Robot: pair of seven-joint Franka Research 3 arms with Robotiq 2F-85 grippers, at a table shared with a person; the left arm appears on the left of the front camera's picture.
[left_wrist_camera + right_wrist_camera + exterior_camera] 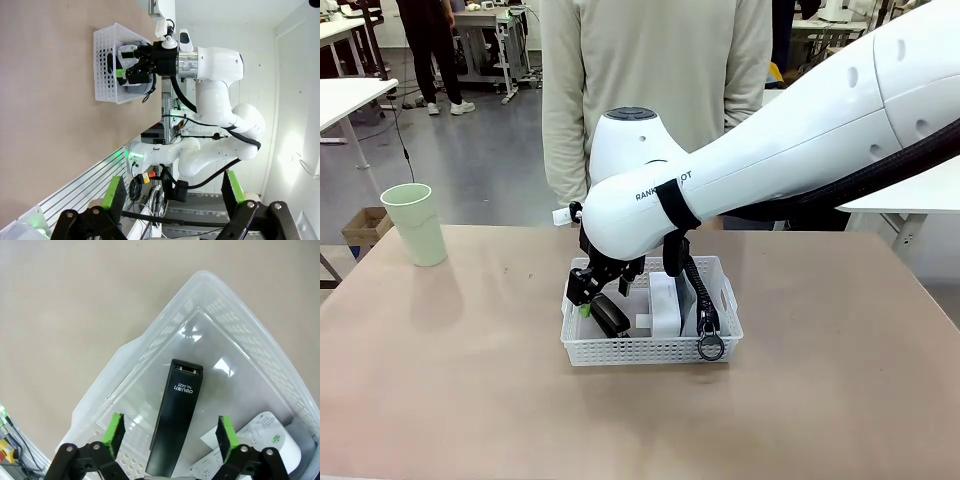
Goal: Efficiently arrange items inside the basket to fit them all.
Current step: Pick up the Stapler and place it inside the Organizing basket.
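Observation:
The white perforated basket (650, 350) sits mid-table. In it lie a black stapler (610, 318), an upright white box (665, 305) and a grey pouch (692, 295) whose zipper ring (711, 347) hangs over the front rim. My right gripper (588, 290) is down in the basket's left end. It stands open (169, 431), its green pads on either side of the stapler (177, 410) just above it, with the white box (260, 437) beside. The pale green cup (415, 225) stands alone at the table's far left. My left gripper (175, 200) is open and holds nothing, far from the basket (105, 65).
A person in a pale sweatshirt (655, 70) stands at the far edge behind the basket. The bulky right arm (770, 150) crosses from the right above the basket. Bare tabletop (470, 380) lies left, right and in front of the basket.

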